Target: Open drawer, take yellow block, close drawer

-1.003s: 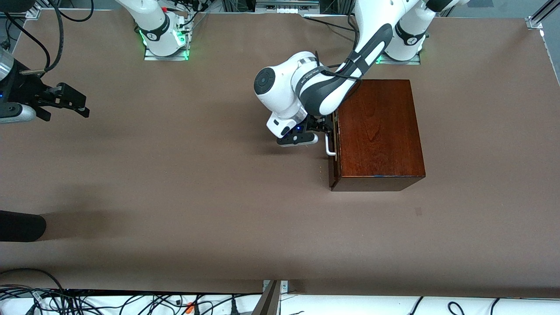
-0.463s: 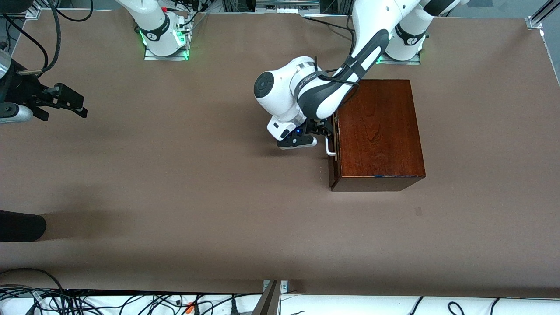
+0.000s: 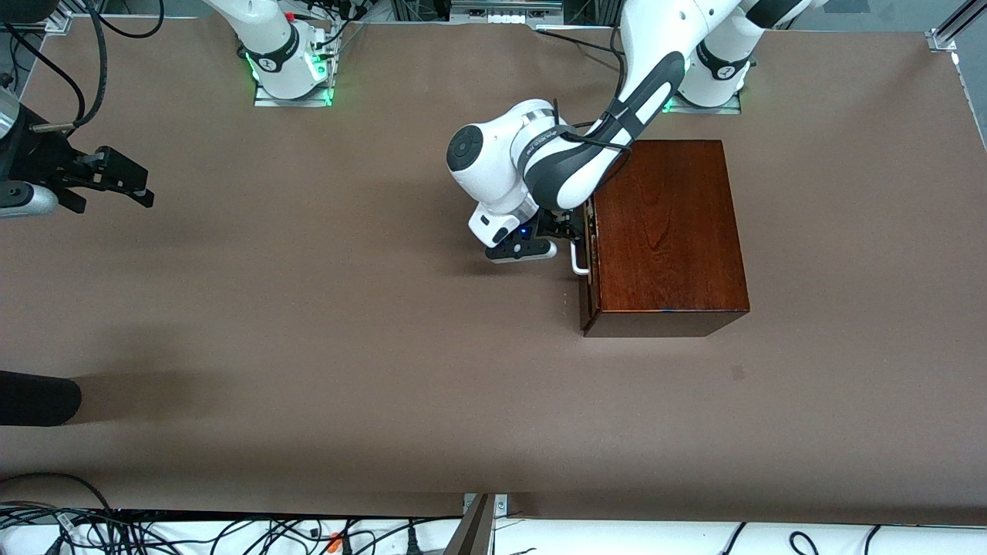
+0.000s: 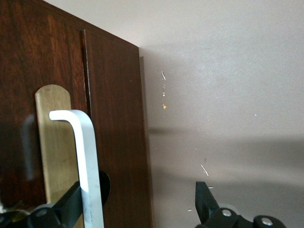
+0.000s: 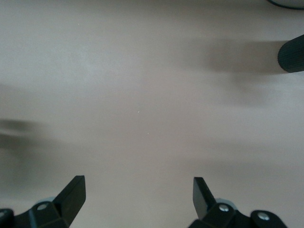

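The dark reddish-brown wooden box [image 3: 667, 231] stands near the left arm's base. Its drawer [image 3: 587, 302] looks shut or nearly so, with the white U-shaped handle [image 3: 579, 260] facing the right arm's end of the table. My left gripper [image 3: 569, 231] is at the handle, open. In the left wrist view, one finger [image 4: 64, 206] sits under the white bar [image 4: 88, 161] and the other finger [image 4: 205, 202] stands wide apart over the table. My right gripper [image 3: 127, 183] waits open and empty over the right arm's end of the table. The yellow block is hidden.
A black cylindrical object [image 3: 38, 397] lies at the right arm's end of the table, nearer the front camera; it also shows in the right wrist view [image 5: 290, 57]. A brass plate [image 4: 52, 142] backs the handle. Cables run along the near table edge [image 3: 231, 532].
My left gripper has shifted slightly at the handle, toward the right arm's end. My right gripper has not moved. The box has not moved.
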Tool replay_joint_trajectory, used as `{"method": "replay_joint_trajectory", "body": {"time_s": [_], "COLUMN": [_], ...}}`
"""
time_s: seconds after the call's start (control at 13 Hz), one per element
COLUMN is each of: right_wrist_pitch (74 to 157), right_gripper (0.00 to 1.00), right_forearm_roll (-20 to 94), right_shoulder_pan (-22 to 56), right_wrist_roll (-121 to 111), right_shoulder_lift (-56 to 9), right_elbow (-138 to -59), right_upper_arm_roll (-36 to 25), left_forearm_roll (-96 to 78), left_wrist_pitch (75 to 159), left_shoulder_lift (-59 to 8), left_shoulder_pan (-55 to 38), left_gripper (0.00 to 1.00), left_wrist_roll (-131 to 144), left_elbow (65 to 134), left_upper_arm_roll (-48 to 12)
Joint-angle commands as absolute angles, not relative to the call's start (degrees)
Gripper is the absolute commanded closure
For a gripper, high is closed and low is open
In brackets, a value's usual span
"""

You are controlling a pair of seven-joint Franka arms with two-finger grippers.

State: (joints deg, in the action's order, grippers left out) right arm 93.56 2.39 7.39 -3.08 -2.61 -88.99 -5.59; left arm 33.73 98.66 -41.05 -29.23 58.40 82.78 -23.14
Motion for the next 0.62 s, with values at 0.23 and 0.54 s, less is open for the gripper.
{"method": "replay_joint_trajectory", "body": {"time_s": [0.23, 0.54], "right_wrist_pitch": [92.99, 92.99], "right_gripper": [0.0, 0.0], "right_forearm_roll": [2.11, 2.2], "right_shoulder_pan": [7.03, 6.94], "right_wrist_roll": [-3.34, -3.34], "right_shoulder_lift": [-2.37, -2.37], "right_elbow": [-88.86, -88.86], "right_upper_arm_roll": [-5.62, -5.62], "left_forearm_roll": [31.21, 29.01], "left_wrist_pitch": [109.33, 112.93], "left_shoulder_lift": [-42.19, -42.28], "left_shoulder_pan": [-30.32, -31.64], "left_gripper": [0.0, 0.0], "left_wrist_roll": [59.06, 59.24], "left_elbow": [82.53, 82.35], "left_upper_arm_roll": [-23.73, -23.73]}}
